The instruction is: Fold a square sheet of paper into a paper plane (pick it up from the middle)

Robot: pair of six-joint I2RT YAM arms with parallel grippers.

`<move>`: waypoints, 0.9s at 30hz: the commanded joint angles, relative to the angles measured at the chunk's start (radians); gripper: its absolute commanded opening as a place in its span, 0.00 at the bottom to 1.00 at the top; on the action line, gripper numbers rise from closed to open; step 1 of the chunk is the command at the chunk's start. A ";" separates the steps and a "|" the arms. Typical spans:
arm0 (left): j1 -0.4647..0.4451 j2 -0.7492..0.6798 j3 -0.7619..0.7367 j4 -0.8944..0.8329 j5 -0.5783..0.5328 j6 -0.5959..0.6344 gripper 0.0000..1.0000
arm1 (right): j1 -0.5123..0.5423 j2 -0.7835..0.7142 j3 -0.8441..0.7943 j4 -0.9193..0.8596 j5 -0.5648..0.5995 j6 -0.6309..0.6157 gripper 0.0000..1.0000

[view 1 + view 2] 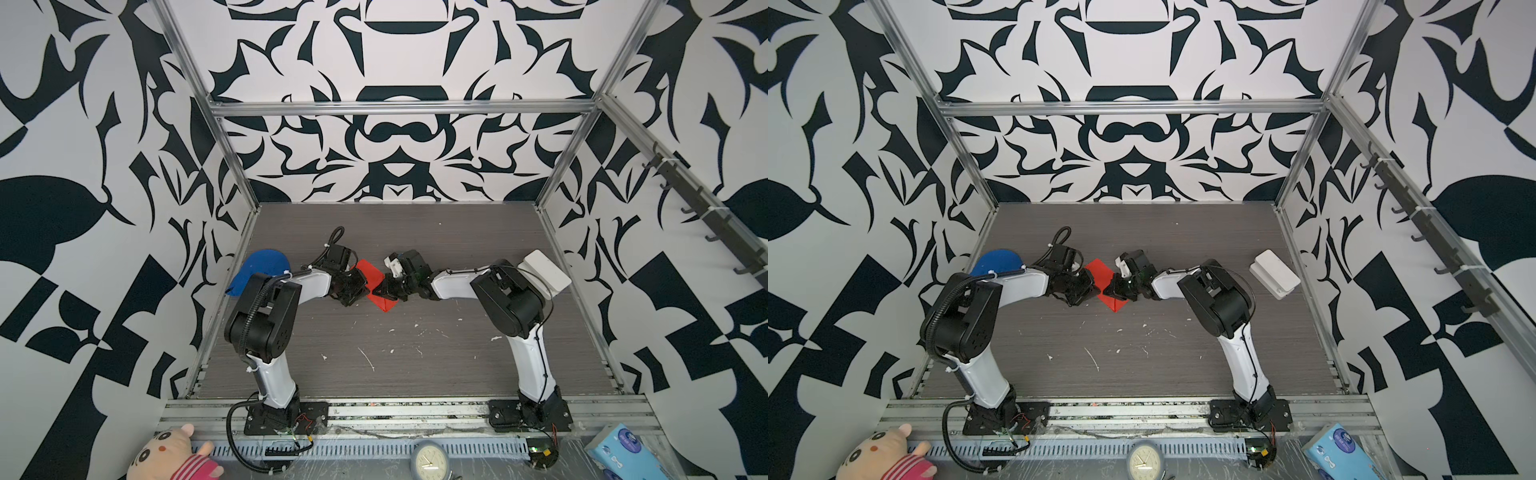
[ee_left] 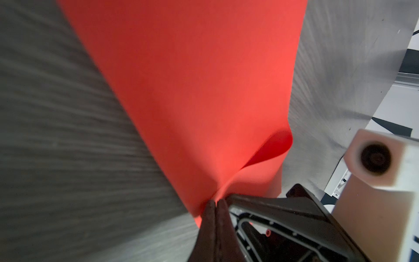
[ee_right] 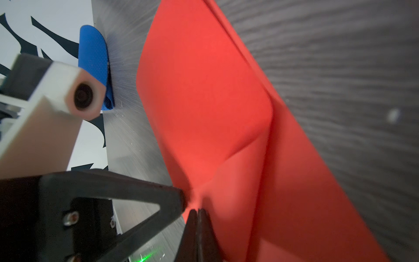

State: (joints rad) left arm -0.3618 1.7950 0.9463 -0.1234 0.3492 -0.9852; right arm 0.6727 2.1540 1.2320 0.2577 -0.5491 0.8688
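Across the grey wood-grain surface (image 1: 374,353) no finished dart is to be seen. The square sheet of paper (image 1: 371,272) sits near the middle, between the two arms, as a loose red shape. At least one layer is doubled over along an edge, as the right wrist view shows.

I judge the folding to be at an early or middle step: a first fold is in, while the pointed nose, centre crease and wings of the paper plane are left to do.

Both pincers are closed tight on the red sheet. The left pincer (image 2: 215,203) pinches one edge, where the paper puckers, and the right pincer (image 3: 197,211) nips the opposite side. Whether the sheet hangs clear of the surface I cannot tell.

Writing — none readable. The blue tissue pack (image 1: 623,449) at the front carries print too small to make out, the clock (image 1: 428,461) face likewise, and the paper is plain.
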 commanded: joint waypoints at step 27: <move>-0.014 0.077 -0.056 -0.107 -0.111 0.056 0.00 | -0.021 -0.154 -0.205 -0.143 -0.105 -0.107 0.00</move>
State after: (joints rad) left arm -0.3717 1.8168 0.9421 -0.1051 0.3393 -0.9340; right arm 0.6590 2.0232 1.0603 0.1734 -0.6643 0.7887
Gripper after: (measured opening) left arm 0.040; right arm 0.048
